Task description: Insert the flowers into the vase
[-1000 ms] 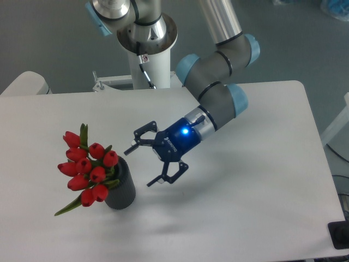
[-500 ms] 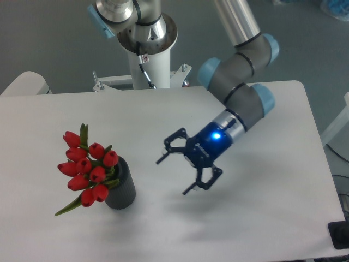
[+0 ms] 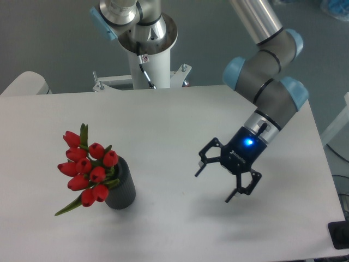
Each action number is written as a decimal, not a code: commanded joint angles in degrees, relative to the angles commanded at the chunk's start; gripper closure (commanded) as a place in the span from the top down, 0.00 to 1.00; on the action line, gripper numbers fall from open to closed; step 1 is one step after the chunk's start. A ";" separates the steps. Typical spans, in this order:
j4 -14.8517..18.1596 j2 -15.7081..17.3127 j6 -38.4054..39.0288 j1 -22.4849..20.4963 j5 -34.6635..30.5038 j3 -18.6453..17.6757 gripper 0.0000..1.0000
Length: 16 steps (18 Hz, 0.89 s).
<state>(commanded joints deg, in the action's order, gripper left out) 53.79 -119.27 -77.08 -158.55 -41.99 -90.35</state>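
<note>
The flowers [image 3: 86,169], a bunch of red tulip buds with green leaves, stand in the vase [image 3: 122,188], a short dark grey ribbed cylinder at the left of the white table. The bunch leans to the left out of the vase's top. My gripper [image 3: 214,185] hangs above the table far to the right of the vase, its black fingers spread open with nothing between them. A blue light glows on its wrist.
The arm's white base column [image 3: 146,49] rises behind the table's far edge. The white table [image 3: 180,114] ends at a rounded corner on the right. A black object [image 3: 339,234] sits on the table's edge at the bottom right.
The open gripper has drawn away from the vase, moving right and slightly down across the table. The flowers and vase have stayed still.
</note>
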 joint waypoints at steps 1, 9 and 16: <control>0.00 0.17 0.00 0.00 -1.85 0.00 1.00; 1.57 0.00 -0.35 6.75 -27.31 3.86 1.00; 9.14 -1.67 -4.12 9.75 -37.18 8.26 1.00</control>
<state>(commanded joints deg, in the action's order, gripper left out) 62.93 -120.94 -81.20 -148.80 -79.18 -82.09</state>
